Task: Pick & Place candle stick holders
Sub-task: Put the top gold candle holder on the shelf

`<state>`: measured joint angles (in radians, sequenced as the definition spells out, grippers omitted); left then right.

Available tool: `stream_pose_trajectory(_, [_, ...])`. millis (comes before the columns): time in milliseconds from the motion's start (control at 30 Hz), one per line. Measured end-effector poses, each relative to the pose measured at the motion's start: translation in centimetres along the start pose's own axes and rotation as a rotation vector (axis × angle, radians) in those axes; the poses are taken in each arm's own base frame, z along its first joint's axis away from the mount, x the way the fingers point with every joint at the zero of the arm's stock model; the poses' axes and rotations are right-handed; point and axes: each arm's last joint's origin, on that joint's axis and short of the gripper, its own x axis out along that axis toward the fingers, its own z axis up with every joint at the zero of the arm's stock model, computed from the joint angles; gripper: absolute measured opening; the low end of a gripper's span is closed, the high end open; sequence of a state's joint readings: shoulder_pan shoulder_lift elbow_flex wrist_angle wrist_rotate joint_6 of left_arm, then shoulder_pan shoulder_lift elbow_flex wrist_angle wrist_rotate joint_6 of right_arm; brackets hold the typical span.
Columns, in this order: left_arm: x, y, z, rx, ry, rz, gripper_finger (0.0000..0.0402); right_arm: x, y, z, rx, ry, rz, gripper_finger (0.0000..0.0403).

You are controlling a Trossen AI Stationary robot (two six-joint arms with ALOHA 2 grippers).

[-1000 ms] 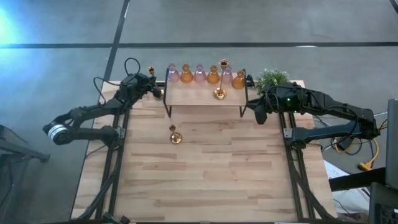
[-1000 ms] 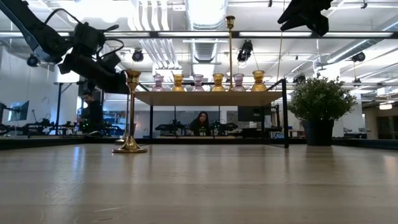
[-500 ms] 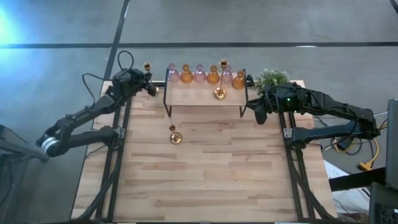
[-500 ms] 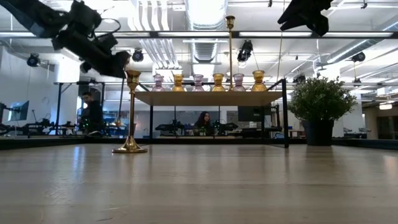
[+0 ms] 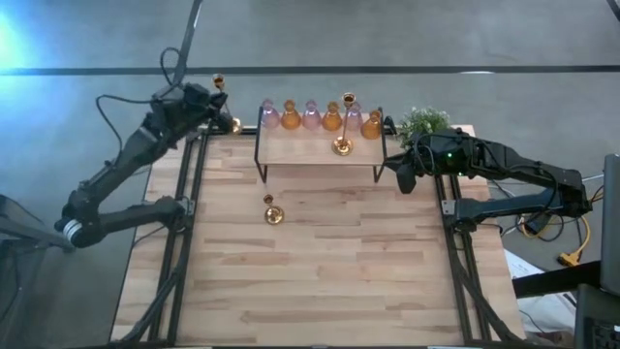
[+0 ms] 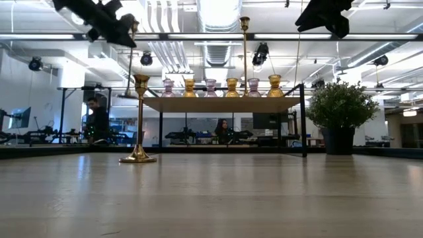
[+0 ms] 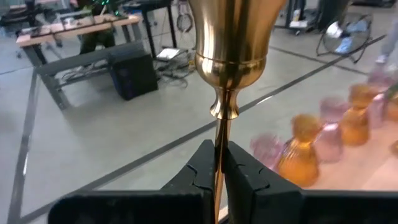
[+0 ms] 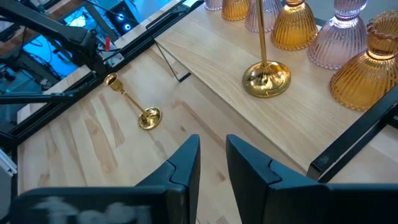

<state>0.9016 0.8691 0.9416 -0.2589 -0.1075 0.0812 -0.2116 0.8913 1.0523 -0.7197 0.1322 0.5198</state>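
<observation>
My left gripper (image 5: 210, 103) is high above the table's far left corner, shut on a gold candlestick (image 5: 218, 81). A second gold candlestick (image 5: 272, 211) stands on its round base on the table in front of a small shelf (image 5: 310, 147). A third (image 5: 343, 143) stands on the shelf. Several amber and pink glass holders (image 5: 311, 115) stand in a row along the shelf's far edge. My right gripper (image 5: 405, 180) is open and empty, held up by the shelf's right end. My left gripper pinches the candlestick's thin stem (image 7: 219, 146) between its two fingers (image 7: 200, 169), just below the cup (image 7: 236, 37). The fingers lie across the stem. The candlestick stands roughly upright, cup up, lifted clear of the table, with its base (image 5: 233, 124) below the gripper.
A green potted plant (image 5: 423, 121) stands at the far right beside the shelf. The shelf rests on thin black legs (image 6: 160, 129). The wooden table (image 5: 320, 281) lies bare in front of the standing candlestick. People sit at desks in the room beyond (image 6: 217, 129).
My left gripper has risen and gone toward the table's far left corner, still shut on the gold candlestick. The candlestick has gone up with it, staying roughly upright.
</observation>
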Motion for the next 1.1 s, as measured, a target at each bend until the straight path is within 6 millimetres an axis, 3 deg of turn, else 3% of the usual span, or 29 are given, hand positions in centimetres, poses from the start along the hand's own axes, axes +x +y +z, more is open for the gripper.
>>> stream_pose_trajectory(267, [-1.5,0.0,4.9,-0.047,-0.059,-0.203,0.0018,0.0,0.0,0.0,0.0,-0.001,0.0,0.008])
stream_pose_trajectory(533, [-0.8,-0.7,7.4,-0.08,-0.072,-0.405,0.0018,0.0,0.0,0.0,0.0,-0.002,0.0,0.008])
stream_pose_trajectory(767, [1.4,-2.6,7.7,-0.063,-0.03,-0.601,0.0018,0.0,0.0,0.0,0.001,-0.005,0.002,0.0068])
stream_pose_trajectory(1100, [3.6,-6.2,7.2,0.081,-0.048,-0.727,0.0018,0.0,0.1,0.2,-0.003,-0.027,0.014,0.0072])
